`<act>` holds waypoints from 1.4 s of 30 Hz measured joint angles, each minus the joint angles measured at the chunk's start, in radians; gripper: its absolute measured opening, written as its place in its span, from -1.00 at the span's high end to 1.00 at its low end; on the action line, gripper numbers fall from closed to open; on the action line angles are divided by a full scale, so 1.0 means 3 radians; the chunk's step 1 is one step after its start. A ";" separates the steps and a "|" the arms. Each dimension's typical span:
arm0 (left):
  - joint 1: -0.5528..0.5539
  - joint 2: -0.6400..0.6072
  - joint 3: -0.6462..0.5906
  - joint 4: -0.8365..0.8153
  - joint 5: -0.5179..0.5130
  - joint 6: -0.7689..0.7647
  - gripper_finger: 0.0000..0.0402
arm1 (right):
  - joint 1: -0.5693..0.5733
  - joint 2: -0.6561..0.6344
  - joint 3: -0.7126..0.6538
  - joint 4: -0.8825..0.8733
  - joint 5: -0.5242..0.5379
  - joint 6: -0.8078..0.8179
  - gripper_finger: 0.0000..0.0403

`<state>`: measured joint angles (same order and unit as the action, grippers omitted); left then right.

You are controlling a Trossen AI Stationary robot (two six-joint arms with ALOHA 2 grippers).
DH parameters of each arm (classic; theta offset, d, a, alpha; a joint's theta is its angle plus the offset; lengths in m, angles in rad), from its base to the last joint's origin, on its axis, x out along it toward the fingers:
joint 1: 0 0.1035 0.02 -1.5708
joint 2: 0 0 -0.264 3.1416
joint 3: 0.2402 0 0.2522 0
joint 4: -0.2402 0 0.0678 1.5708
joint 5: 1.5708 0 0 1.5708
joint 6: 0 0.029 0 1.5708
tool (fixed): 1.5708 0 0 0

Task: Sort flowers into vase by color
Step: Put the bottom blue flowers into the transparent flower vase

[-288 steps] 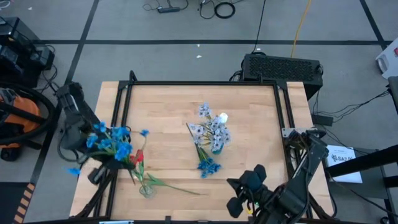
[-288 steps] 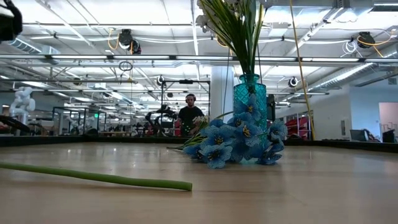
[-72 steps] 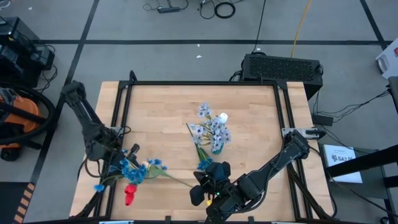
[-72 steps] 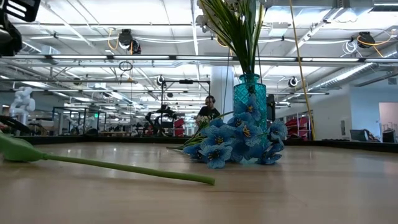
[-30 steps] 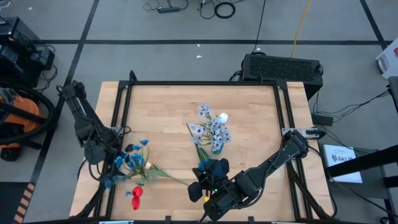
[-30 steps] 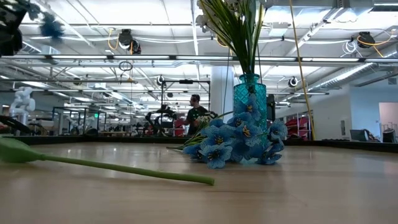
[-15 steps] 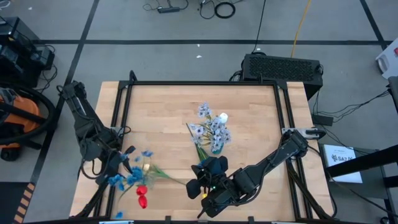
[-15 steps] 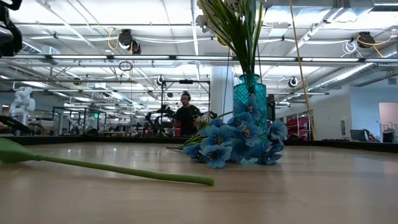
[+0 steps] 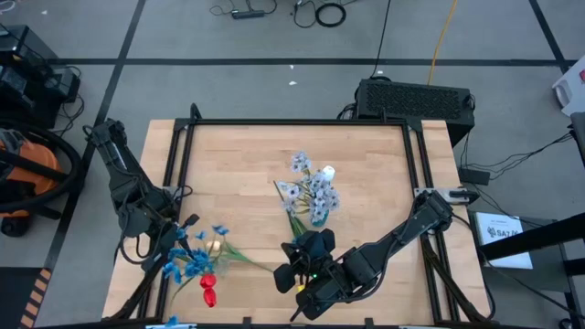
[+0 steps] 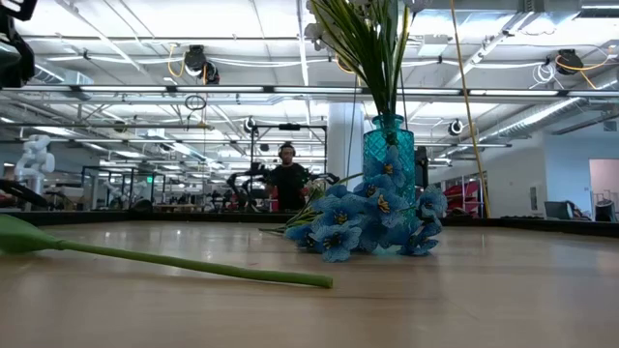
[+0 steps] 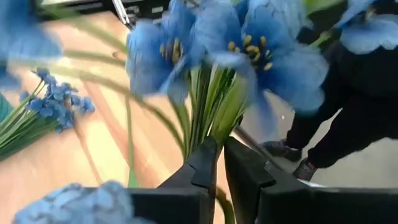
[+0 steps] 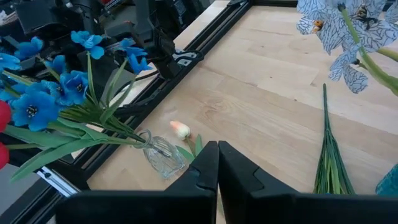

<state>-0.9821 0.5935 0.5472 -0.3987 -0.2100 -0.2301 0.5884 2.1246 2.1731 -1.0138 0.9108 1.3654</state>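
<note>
Left gripper (image 9: 179, 239) clamped at table's left edge; right gripper (image 9: 294, 270) closed, front-centre.

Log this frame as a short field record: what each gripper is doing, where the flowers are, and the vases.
left gripper: near the table's front left edge, jaws shut on bright blue sprays
right gripper: front centre of the table, jaws shut, holding nothing
red tulips: hanging off the held bunch
teal vase: mid-table, holds pale sprays
loose blue spray: lying at the teal vase's foot
small clear vase: standing upright

Both arms are dark, jointed segments with black cabling along them. The left gripper (image 11: 216, 163) has two matte black fingers (image 11: 202, 168) with angular, tapered tips. The right gripper (image 12: 217, 163) looks the same.
</note>
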 joint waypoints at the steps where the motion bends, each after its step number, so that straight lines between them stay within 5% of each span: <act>1: 0.0000 -0.0001 0.0001 -0.0057 0.0000 -0.0001 0.83 | 0.0000 0.0000 0.0000 0.0000 -0.0001 -0.0019 1.00; 5: 0.0000 -0.0008 0.0000 -0.0376 -0.0148 -0.0073 0.83 | 0.0000 0.0000 -0.0001 0.0000 -0.0001 -0.0180 1.00; 9: 0.0005 -0.0017 0.0001 -0.0120 -0.0574 -0.0415 0.83 | -0.0006 0.0000 -0.0001 0.0000 -0.0001 -0.0342 1.00; 14: 0.0000 -0.0013 0.0022 -0.0388 -0.0115 -0.0450 0.83 | -0.0032 0.0000 0.0000 0.0000 -0.0001 -0.0561 1.00; 18: 0.0001 0.0001 0.0045 0.0239 -0.0160 -0.0477 0.83 | -0.0053 0.0000 -0.0001 0.0000 -0.0001 -0.0721 1.00; 21: 0.0000 -0.0027 0.0048 0.0042 -0.0223 0.0085 0.83 | -0.0073 0.0000 0.0000 0.0000 -0.0002 -0.0909 1.00; 24: 0.0004 0.0018 0.0048 0.0069 -0.0350 -0.0116 0.84 | -0.0090 0.0000 -0.0001 0.0000 -0.0049 -0.0964 1.00; 28: -0.0004 0.0047 0.0050 -0.0340 -0.0078 0.0086 0.89 | -0.0106 0.0001 -0.0001 -0.0001 -0.0190 -0.1034 1.00; 42: 0.0001 0.0103 0.0048 -0.0237 0.0008 -0.0502 0.91 | -0.0135 0.0003 0.0000 0.0000 -0.0164 -0.0768 1.00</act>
<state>-0.9818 0.6243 0.5617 -0.4699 -0.2077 -0.3805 0.5478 2.1254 2.1731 -1.0138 0.8617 1.1350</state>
